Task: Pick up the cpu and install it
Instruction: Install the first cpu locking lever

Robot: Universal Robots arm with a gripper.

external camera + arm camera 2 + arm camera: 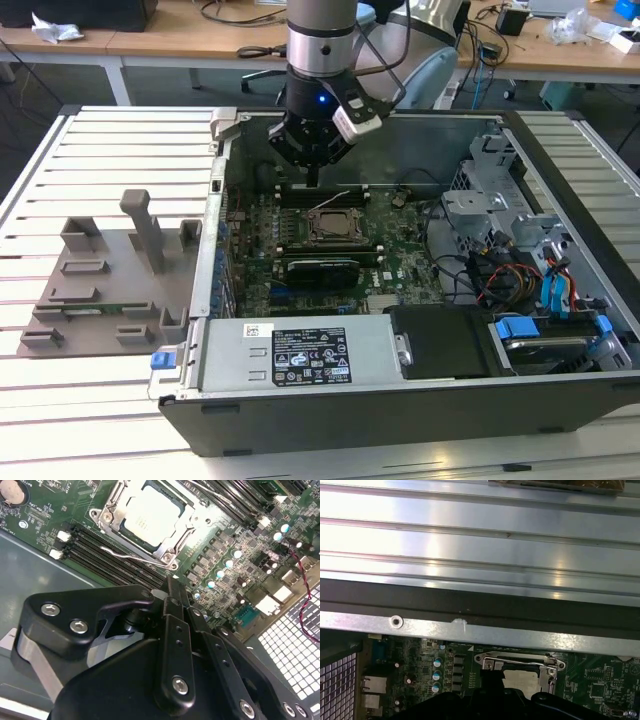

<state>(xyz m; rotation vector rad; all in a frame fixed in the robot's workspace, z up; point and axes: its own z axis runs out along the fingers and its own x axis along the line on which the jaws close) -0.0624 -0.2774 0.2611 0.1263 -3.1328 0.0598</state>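
Fingers (172, 597) of the gripper (313, 180) come first in the second wrist view: black metal bars pressed together into one thin tip with nothing held between them. So the gripper is closed and empty. In the exterior view it hangs from the arm (322, 40) inside the open computer case (560, 380), just above the green board (400, 240).

Past the fingertip lies the cpu (150, 515). Its pale silver top sits flat inside the socket frame (107, 517), and a thin wire lever (135, 557) runs along one side of that frame. The fingertip is close to the frame's edge but not touching the cpu. In the first wrist view the cpu (522, 677) sits in its frame too, partly hidden behind the dark gripper body. In the exterior view the cpu (329, 224) is near the middle of the board.

Farther off, outside the case on the exterior view's left, a grey holder plate (110, 290) with upright posts rests on the slatted table (120, 150).
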